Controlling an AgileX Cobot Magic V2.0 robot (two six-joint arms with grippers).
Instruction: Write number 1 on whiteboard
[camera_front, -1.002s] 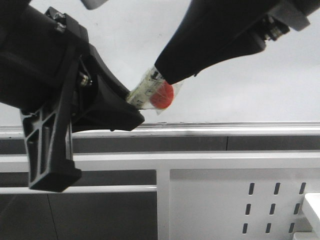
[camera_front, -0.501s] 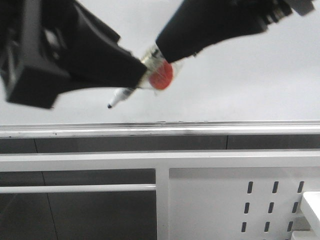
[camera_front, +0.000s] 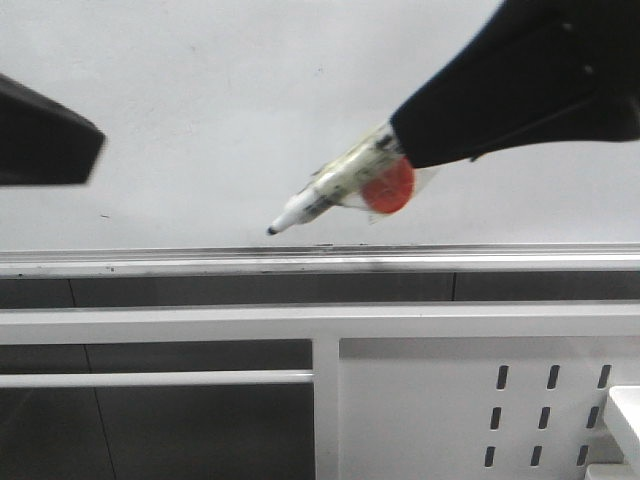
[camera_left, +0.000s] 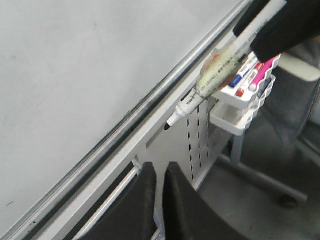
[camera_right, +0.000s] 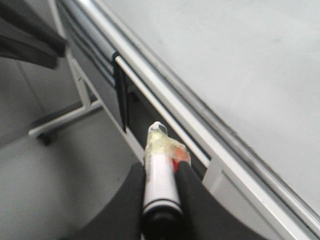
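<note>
Front view: close, level, facing the whiteboard (camera_front: 200, 110) and its tray edge (camera_front: 300, 260). Left wrist view: obliquely down along the board toward the marker (camera_left: 220, 75). Right wrist view: near, along the same tray edge. All three share board, tray edge and marker.

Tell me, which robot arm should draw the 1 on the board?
Probably the right one. Its right gripper holds the marker with the tip bare, low over the whiteboard near the tray edge. The left gripper holds the cap and sits off to the side.
</note>
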